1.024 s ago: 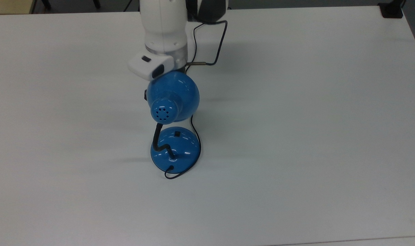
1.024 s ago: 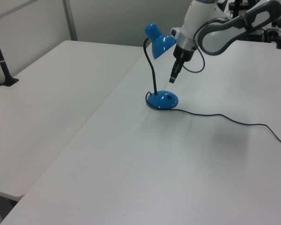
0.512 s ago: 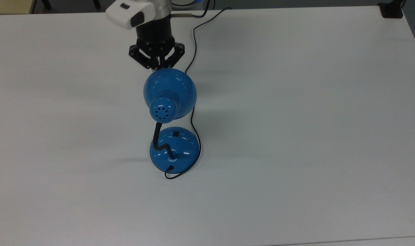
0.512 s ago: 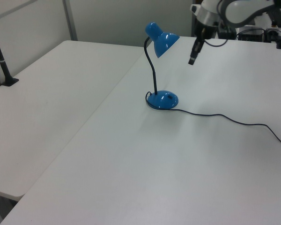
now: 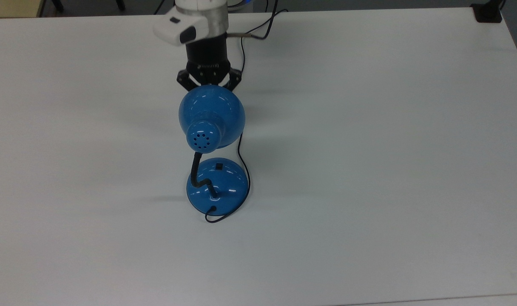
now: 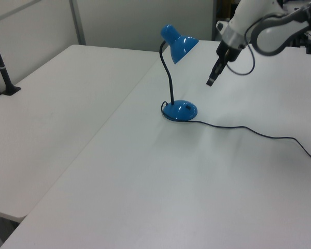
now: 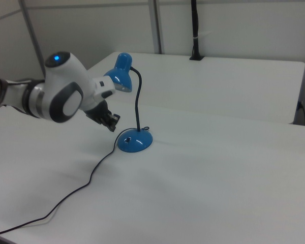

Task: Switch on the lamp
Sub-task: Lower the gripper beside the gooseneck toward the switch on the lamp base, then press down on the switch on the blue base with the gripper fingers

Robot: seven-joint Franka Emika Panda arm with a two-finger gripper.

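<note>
The blue lamp stands in the middle of the white table, its bell shade (image 5: 211,117) tipped over the domed base (image 5: 218,187). A small black switch (image 5: 219,165) sits on the base's far side in the top view. My gripper (image 5: 208,80) hangs just beyond the shade in the top view, its tips hidden behind the shade's rim. In the left view the gripper (image 6: 211,81) points down, shut, to the right of the shade (image 6: 179,44) and above the base (image 6: 180,110), touching neither. The right view has the gripper (image 7: 113,124) left of the base (image 7: 134,142).
The lamp's thin black cord (image 6: 249,129) trails across the table (image 5: 369,148) from the base toward the arm's side and runs on past the arm (image 5: 241,46). A black post (image 6: 2,67) is clamped to a second table at the left view's left.
A second ago the gripper was low beside the lamp, under the shade. It lifted up and away, then came back down toward the shade. The lamp has not moved.
</note>
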